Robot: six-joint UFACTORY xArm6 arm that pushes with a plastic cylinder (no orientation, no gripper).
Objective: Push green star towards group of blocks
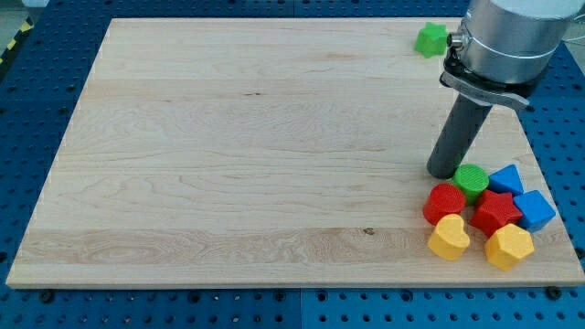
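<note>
The green star point(431, 39) lies near the board's top right corner, partly beside the arm's body. My tip point(445, 172) rests on the board far below the star, just above and left of the group of blocks at the bottom right. The group holds a green cylinder point(472, 180), a red cylinder point(444, 202), a red star point(496, 212), a blue triangular block point(506, 179), a blue cube point(534, 210), a yellow heart point(449, 238) and a yellow hexagonal block point(508, 246). The tip nearly touches the green cylinder.
The wooden board point(238, 146) lies on a blue perforated table point(27, 110). The arm's grey body point(503, 41) hangs over the board's top right, next to the green star. The group sits close to the board's right and bottom edges.
</note>
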